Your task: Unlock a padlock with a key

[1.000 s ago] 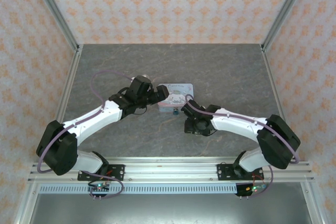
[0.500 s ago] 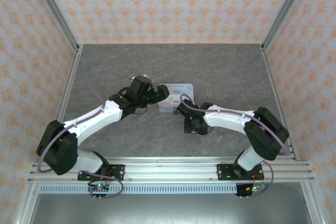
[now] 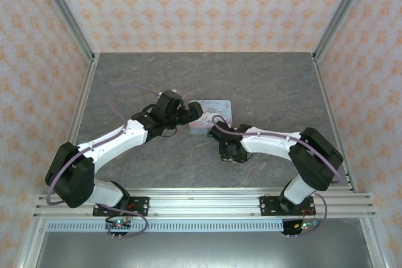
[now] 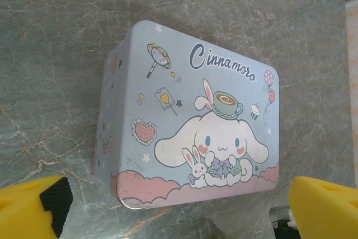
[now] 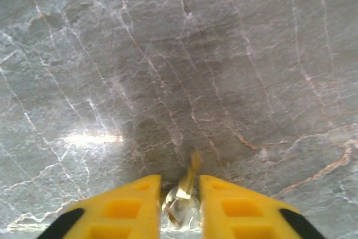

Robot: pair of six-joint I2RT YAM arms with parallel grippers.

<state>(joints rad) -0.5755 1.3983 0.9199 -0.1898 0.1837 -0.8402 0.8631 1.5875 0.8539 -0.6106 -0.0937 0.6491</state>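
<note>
My right gripper point(image 5: 180, 182) points down at the grey stone table point(image 5: 235, 54), its yellow fingers point(image 5: 128, 200) drawn in close on a small pale metal key point(image 5: 188, 182). The key's round head sits between the pads and its blade sticks out forward. From above, the right gripper point(image 3: 218, 134) is low by the front edge of the pale-blue cartoon tin point(image 3: 213, 111). My left gripper point(image 4: 179, 216) is open, its fingers wide apart on either side of the tin's point(image 4: 190, 116) near pink edge. The padlock is hidden.
The closed tin lies flat mid-table between the two arms. Aluminium frame rails point(image 3: 75, 36) and patterned walls bound the table at the left, right and back. A small silver and black part point(image 4: 279, 218) shows by the tin's near right corner.
My right arm has lowered slightly and its jaws have closed in around the key. The left arm has stayed put, still open.
</note>
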